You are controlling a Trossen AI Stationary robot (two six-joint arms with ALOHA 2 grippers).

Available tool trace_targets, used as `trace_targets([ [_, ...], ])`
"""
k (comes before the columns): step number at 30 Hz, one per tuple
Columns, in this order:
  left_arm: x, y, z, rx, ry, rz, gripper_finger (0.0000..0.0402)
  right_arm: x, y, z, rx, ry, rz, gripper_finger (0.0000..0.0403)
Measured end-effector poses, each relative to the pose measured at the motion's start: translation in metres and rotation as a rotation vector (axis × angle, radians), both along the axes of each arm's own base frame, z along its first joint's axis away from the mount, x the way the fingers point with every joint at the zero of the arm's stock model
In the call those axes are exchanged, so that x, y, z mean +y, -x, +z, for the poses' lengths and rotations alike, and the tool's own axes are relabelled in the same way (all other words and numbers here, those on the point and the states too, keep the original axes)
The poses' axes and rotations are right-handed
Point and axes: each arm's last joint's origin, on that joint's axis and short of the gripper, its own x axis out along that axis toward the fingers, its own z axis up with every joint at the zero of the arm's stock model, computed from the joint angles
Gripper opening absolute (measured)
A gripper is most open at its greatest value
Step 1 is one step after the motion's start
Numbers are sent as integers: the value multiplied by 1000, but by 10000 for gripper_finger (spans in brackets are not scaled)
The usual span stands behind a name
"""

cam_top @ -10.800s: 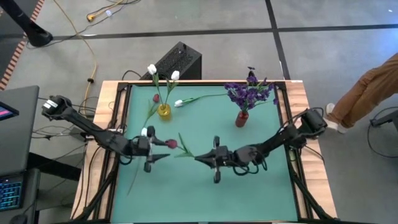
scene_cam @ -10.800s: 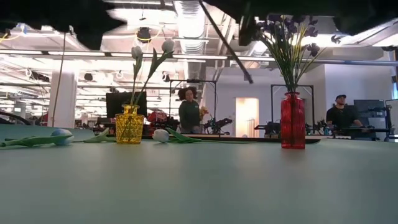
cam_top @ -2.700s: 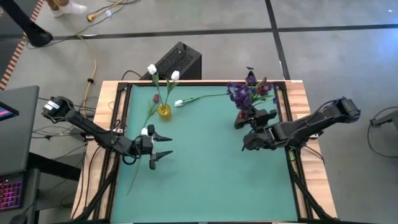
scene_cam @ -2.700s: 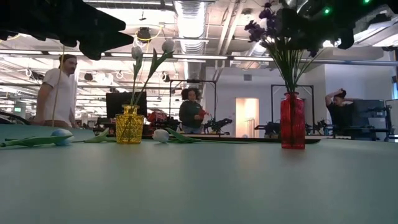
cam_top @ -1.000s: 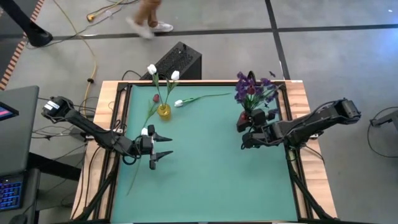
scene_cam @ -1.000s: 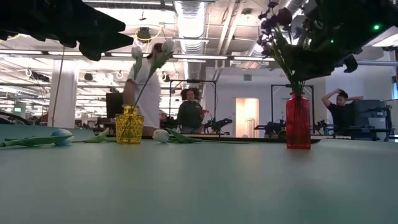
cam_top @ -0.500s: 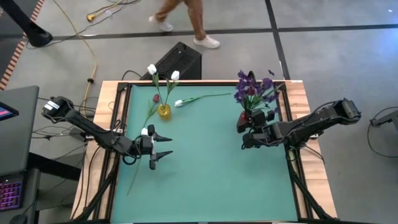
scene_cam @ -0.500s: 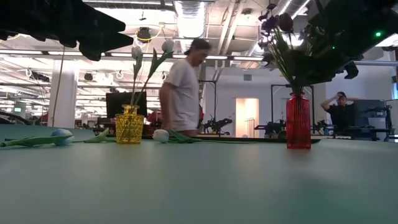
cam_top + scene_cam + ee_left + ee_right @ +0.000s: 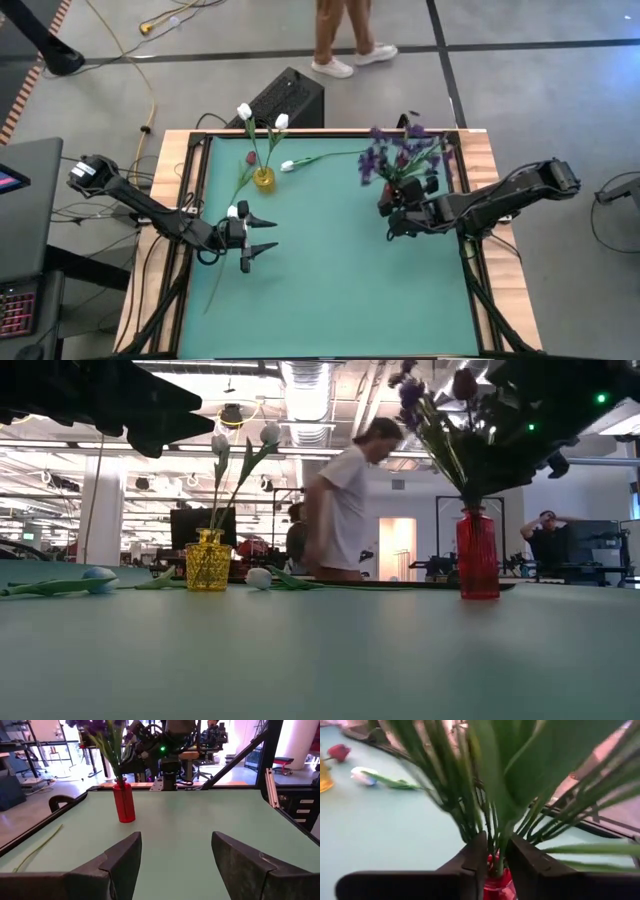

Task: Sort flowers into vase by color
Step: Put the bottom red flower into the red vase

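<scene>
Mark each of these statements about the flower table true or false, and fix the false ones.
1. The yellow vase holds white tulips. True.
2. The purple spray stands in the yellow vase. False: it stands in the red vase.
3. The right gripper is at the red vase. True.
4. The left gripper holds a flower. False: it is open and empty, waiting on the table's left side.
5. A white tulip lies on the mat beside the yellow vase. True.

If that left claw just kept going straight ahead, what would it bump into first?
Probably nothing on the mat: the left claw points across bare green table, the red vase standing off to one side; depth is uncertain.
</scene>
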Motion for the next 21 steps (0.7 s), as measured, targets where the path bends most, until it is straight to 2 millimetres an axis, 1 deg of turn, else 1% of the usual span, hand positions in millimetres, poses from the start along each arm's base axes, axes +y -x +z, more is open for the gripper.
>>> trace_targets([
  [5,0,0,0,0,0,-1,231,-2,-4,7,32,-26,26,152],
  [9,0,0,0,0,1,-1,231,-6,-4,8,49,-52,22,190],
  [12,0,0,0,-1,7,-1,231,-9,-4,8,53,-70,15,209],
  [15,0,0,0,-1,8,-1,231,-11,-4,8,60,-82,11,218],
  [21,0,0,0,-1,12,-1,231,-11,-4,8,68,-87,13,216],
])
